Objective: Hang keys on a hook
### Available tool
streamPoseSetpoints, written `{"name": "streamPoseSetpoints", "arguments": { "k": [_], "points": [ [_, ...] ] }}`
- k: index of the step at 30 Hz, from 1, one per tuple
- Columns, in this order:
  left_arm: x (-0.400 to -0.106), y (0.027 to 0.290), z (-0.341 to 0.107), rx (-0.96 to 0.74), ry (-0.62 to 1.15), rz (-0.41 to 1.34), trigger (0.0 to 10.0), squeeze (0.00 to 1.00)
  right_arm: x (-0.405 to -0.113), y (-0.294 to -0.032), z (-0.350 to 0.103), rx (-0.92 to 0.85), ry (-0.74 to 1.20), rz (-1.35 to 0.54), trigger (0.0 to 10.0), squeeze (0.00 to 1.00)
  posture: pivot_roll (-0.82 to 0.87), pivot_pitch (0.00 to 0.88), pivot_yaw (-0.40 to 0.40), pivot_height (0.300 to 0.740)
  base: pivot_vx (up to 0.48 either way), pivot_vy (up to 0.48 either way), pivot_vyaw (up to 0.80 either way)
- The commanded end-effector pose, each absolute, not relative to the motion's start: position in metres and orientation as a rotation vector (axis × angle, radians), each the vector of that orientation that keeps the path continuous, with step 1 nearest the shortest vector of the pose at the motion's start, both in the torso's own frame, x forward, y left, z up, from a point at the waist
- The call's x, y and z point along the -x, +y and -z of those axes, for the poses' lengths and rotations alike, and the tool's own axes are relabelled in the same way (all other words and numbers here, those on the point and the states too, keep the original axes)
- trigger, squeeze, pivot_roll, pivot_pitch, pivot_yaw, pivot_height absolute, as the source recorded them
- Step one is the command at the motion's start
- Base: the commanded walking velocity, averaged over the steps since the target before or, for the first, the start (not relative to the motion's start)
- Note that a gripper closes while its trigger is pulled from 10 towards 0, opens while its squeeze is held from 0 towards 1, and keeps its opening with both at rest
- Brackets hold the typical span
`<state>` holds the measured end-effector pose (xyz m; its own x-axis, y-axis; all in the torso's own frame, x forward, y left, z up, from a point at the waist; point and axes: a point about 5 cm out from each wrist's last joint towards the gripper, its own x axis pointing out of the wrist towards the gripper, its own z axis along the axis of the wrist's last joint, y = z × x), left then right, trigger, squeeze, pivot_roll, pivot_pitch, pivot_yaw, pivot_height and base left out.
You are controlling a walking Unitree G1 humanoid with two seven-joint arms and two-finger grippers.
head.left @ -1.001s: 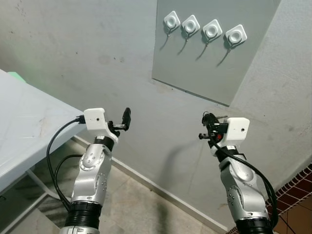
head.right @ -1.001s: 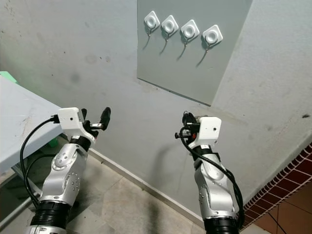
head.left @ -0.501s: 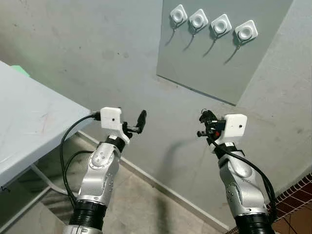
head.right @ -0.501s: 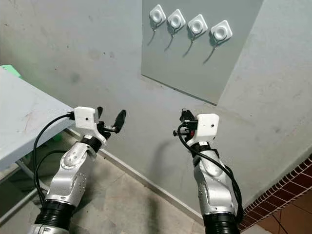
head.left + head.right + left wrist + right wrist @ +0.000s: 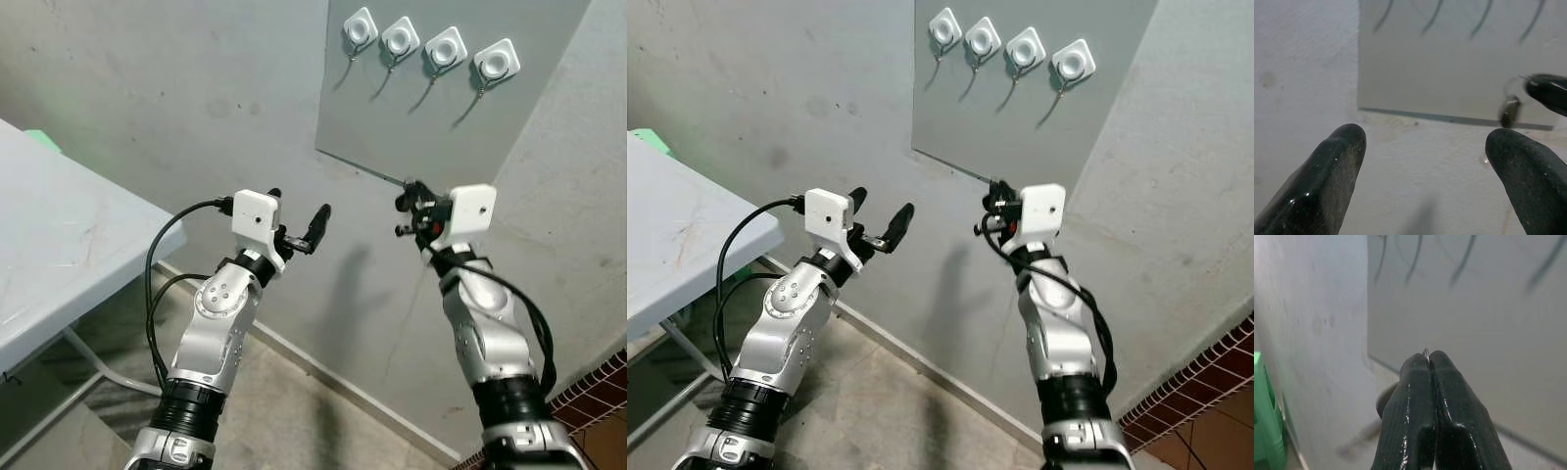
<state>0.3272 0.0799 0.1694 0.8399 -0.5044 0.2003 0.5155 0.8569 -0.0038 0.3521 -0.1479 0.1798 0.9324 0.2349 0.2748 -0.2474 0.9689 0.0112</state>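
Observation:
Four white square hooks (image 5: pixel 423 43) sit in a row at the top of a grey wall panel (image 5: pixel 431 127). My right gripper (image 5: pixel 407 201) is raised to the panel's lower edge and is shut on the keys. A thin metal ring (image 5: pixel 1425 351) peeks out above its closed fingertips (image 5: pixel 1420 377). In the left wrist view a small key (image 5: pixel 1509 111) dangles from that gripper's tip. My left gripper (image 5: pixel 299 211) is held up to the left of it, open, with nothing between its fingers (image 5: pixel 1337 166). Both grippers are well below the hooks.
A pale grey table (image 5: pixel 59 255) juts in from the left, with something green (image 5: pixel 39 137) behind it. The rough grey wall meets a tiled floor (image 5: pixel 294 411) below my arms. A white wire grid over a reddish-brown surface shows at the lower right.
Both arms have lifted toward the panel. The right gripper has risen to the panel's lower edge with the keys, and the left gripper has moved up and to the right. The camera has shifted slightly.

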Motion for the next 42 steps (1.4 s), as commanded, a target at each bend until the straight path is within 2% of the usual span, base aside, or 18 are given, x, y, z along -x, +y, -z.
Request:
{"name": "streamPoseSetpoints", "arguments": {
  "k": [1,12,23,42],
  "points": [
    [-0.326,0.074,-0.184,0.025,-0.238,0.591,10.0,0.00,-0.357,-0.151,-0.189,-0.061,-0.307,-0.242,10.0,0.00,0.02,0.000,-0.045,0.702,0.000,0.000,0.00],
    [-0.317,0.064,-0.211,0.024,-0.320,0.663,10.0,0.00,-0.366,-0.155,-0.215,-0.109,-0.425,-0.273,10.0,0.00,0.02,0.000,-0.045,0.702,0.000,0.000,0.00],
    [-0.315,0.061,-0.219,0.031,-0.327,0.683,10.0,0.00,-0.372,-0.162,-0.242,-0.166,-0.505,-0.262,10.0,0.00,0.02,0.000,-0.044,0.702,0.000,0.000,0.00],
    [-0.312,0.061,-0.221,0.041,-0.320,0.679,10.0,0.00,-0.386,-0.169,-0.256,-0.261,-0.481,-0.124,10.0,0.00,0.03,0.000,-0.050,0.702,0.000,0.000,0.00]
  ]
}}
